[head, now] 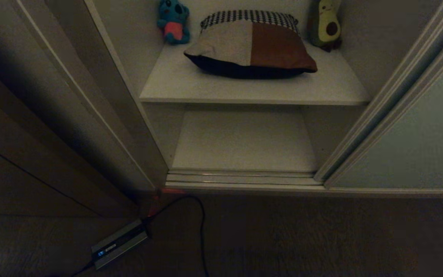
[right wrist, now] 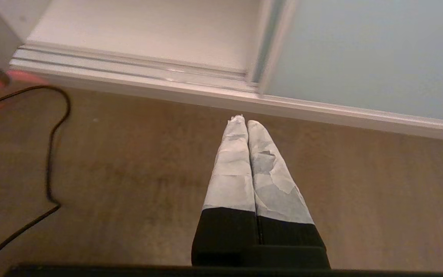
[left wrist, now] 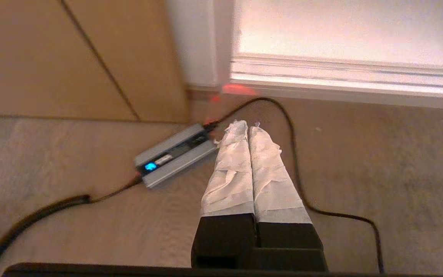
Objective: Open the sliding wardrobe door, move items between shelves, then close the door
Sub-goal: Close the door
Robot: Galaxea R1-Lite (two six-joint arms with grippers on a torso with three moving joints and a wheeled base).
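The sliding wardrobe door (head: 421,134) (right wrist: 367,54), pale grey-green, stands slid to the right, leaving the shelves in view. On the upper shelf (head: 252,90) lies the cushion (head: 251,46), with the teal koala plush (head: 173,21) to its left and the avocado plush (head: 326,24) to its right. Nothing lies on the lower shelf (head: 244,140) (right wrist: 148,27). Neither arm shows in the head view. My left gripper (left wrist: 247,125) hangs shut above the floor, holding nothing. My right gripper (right wrist: 244,120) is also shut and empty, near the floor track.
A grey power box (head: 119,243) (left wrist: 175,154) with a blue light lies on the floor at the left, its black cable (head: 202,231) (right wrist: 50,154) looping across the floor. Brown wooden panelling (head: 32,154) stands at the left. The ribbed floor track (head: 244,179) runs below the opening.
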